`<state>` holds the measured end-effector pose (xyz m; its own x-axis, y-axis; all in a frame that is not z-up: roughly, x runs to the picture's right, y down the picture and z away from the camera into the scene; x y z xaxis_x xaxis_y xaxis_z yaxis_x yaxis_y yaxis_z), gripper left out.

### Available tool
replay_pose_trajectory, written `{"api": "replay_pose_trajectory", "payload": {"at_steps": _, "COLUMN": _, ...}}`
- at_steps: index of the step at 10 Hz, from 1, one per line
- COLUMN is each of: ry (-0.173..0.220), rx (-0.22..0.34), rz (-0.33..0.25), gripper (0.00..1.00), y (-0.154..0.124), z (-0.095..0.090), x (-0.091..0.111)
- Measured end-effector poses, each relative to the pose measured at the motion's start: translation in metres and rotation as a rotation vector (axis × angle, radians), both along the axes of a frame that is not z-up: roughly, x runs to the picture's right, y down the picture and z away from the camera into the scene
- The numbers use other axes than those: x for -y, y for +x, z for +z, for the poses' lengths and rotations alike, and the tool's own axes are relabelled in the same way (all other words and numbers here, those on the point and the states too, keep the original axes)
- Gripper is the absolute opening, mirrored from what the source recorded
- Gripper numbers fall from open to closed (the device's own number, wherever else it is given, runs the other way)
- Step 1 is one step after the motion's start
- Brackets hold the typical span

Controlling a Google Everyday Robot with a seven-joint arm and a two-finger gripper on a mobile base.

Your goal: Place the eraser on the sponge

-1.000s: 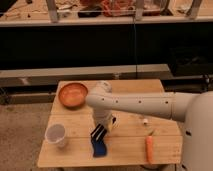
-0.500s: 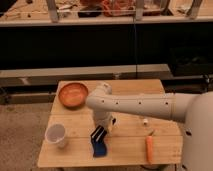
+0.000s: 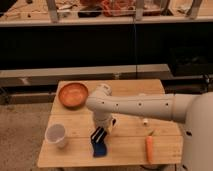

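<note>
Eraser (image 3: 98, 135) is low centre of frame, clamped in the gripper (image 3: 102, 130), jaws shut on it. It sits right above the sponge (image 3: 100, 149); its lower end is at or just off the sponge's top edge, and I can't tell if they touch. The eraser is tilted, with its long axis steep and running lower-left to upper-right in frame, stripes along it. The sponge lies flat near the front edge of the table (image 3: 125, 150), long side roughly toward the camera.

Arm (image 3: 140, 106): comes in from the right edge, nearly level across mid-frame, bends at an elbow left of centre, then drops straight down so the gripper points at the tabletop.

Around it: cup (image 3: 56, 135) to the left of the sponge, bowl (image 3: 73, 94) upper left of the table, carrot (image 3: 149, 149) lower right, small white item (image 3: 145, 120) just above the carrot.

Versus the earlier frames: arm pose is nearly the same, eraser is a touch lower toward the sponge. Sponge, cup, bowl and carrot haven't moved.
</note>
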<state>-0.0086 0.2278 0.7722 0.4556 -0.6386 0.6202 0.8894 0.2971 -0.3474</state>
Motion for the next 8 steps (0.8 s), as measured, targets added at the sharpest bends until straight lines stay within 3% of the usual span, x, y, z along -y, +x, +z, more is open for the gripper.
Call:
{"api": "replay_pose_trajectory", "payload": {"at_steps": 7, "ry": 0.002, "rx": 0.006, "rz": -0.005, "gripper": 0.04, "y": 0.0003, "z": 0.0012, "x": -0.0065}}
{"api": "replay_pose_trajectory", "payload": {"at_steps": 8, "ry": 0.002, "rx": 0.008, "rz": -0.005, "gripper": 0.08, "y": 0.0004, "z": 0.0015, "x": -0.0077}}
